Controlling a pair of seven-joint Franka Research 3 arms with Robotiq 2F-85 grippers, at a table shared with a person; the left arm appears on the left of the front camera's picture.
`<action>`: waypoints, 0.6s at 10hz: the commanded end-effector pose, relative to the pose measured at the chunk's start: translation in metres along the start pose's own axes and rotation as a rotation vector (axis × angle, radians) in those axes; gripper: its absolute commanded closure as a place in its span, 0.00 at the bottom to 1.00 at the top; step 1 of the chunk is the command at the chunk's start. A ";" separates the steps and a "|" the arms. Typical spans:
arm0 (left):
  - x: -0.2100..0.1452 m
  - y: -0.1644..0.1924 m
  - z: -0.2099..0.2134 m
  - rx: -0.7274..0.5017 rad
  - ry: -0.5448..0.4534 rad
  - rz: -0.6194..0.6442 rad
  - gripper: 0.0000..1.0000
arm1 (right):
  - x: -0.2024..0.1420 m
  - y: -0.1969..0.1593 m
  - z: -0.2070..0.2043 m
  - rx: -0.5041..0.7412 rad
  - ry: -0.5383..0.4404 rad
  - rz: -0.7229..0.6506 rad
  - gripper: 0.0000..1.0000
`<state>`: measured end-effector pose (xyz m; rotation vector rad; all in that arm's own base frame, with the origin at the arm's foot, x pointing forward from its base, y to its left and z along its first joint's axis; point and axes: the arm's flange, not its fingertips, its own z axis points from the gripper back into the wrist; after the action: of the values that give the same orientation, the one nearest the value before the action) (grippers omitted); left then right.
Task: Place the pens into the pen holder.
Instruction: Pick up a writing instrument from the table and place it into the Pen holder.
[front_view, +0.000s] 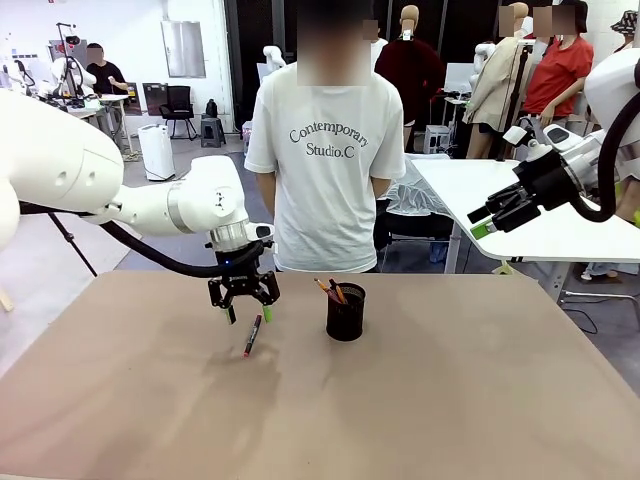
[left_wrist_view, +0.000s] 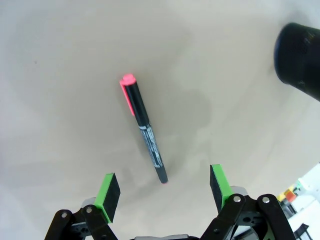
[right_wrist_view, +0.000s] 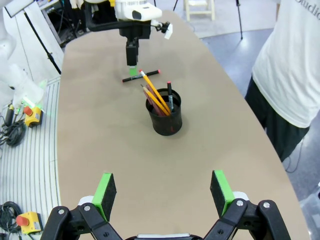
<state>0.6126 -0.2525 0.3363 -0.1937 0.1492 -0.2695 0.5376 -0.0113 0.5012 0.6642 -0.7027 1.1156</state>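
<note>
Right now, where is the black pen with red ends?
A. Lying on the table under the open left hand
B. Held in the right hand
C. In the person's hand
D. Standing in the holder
A: the pen lies flat on the table below the open left hand, apart from the holder.

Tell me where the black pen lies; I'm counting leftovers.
Front view: the black pen lies on the table, left of the cup, under the left hand.

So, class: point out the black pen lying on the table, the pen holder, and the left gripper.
black pen (left_wrist_view: 145, 127): left wrist view, mid-barrel.
pen holder (front_view: 345, 320): front view, mesh wall.
left gripper (front_view: 250, 316): front view, between the fingertips.
</note>
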 end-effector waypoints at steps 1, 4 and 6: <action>0.010 -0.003 -0.009 0.071 -0.046 0.008 0.06 | 0.002 0.001 0.001 -0.002 -0.001 -0.006 0.00; 0.016 -0.005 -0.015 0.071 -0.104 0.060 0.06 | 0.002 0.001 0.001 -0.002 -0.001 -0.006 0.00; 0.019 -0.004 -0.017 0.083 -0.112 0.084 0.06 | 0.002 0.001 0.001 -0.002 -0.001 -0.006 0.00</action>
<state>0.6249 -0.2644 0.3201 -0.1531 0.0511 -0.2132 0.5376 -0.0113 0.5012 0.6642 -0.7027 1.1155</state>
